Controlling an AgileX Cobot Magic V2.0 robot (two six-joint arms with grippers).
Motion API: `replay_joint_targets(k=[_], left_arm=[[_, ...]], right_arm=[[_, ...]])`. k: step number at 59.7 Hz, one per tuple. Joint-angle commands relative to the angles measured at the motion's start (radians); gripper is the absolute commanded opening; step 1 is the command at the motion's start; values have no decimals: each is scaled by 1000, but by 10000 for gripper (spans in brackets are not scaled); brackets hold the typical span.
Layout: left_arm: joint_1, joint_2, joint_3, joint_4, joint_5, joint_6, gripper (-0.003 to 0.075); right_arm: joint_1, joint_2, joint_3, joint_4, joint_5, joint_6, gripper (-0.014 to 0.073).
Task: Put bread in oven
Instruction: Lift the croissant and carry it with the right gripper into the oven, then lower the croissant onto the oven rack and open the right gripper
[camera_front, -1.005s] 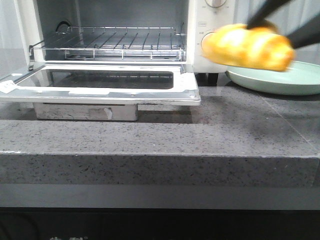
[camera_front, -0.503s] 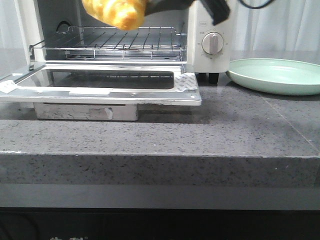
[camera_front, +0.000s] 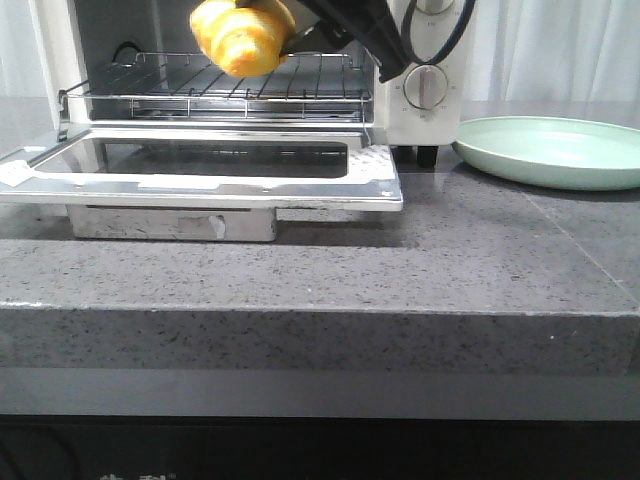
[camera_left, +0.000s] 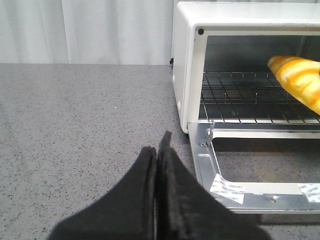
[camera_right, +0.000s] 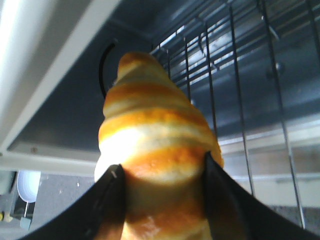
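1. Right gripper (camera_right: 162, 200): clamped on the bread (camera_front: 243, 36), one black finger (camera_right: 112, 200) pressed to each flank of the bun.
2. Bread: held in the air at the mouth of the oven (camera_front: 420, 70), above the wire rack (camera_front: 220, 85) and clear of it; tapered end pointing into the cavity in the right wrist view.
3. Oven door (camera_front: 200, 170): folded down flat over the grey stone counter (camera_front: 400, 270), glass window facing up.
4. Right arm: reaching in from the upper right in the front view, crossing in front of the oven's dial (camera_front: 428, 88).
5. Left gripper (camera_left: 157, 150): fingers pressed together with nothing between them, poised over the counter just to the side of the oven's white wall, near the corner of the lowered door.
6. Pale green plate (camera_front: 560, 150): resting on the counter to the right of the oven, beside its black foot (camera_front: 427, 155), nothing on it.
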Motion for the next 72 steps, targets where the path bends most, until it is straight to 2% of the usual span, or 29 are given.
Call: replay_joint_targets(k=[1,12,25,31,58,72], left_arm=[[3,6,-27,-4,-75,-8,-20],[3,6,-27,-4,-75,-8,-20],[3,6,-27,-4,-75,-8,-20],[3,6,-27,-4,-75,-8,-20],[3,6,-27,-4,-75,-8,-20],[3,6,-27,-4,-75,-8,-20]], right_arm=[[-6,-43,-46,13,-82,-15,269],[-6,-32,-46,13,-122,-15,316],[-6,5,-47,13,-114,-15,510],[-6,6,-47,13,-109,-15,566],[-6,-31,-57,12,-87,-15,566],[-7,-71,-10,0,-73,-19,562]])
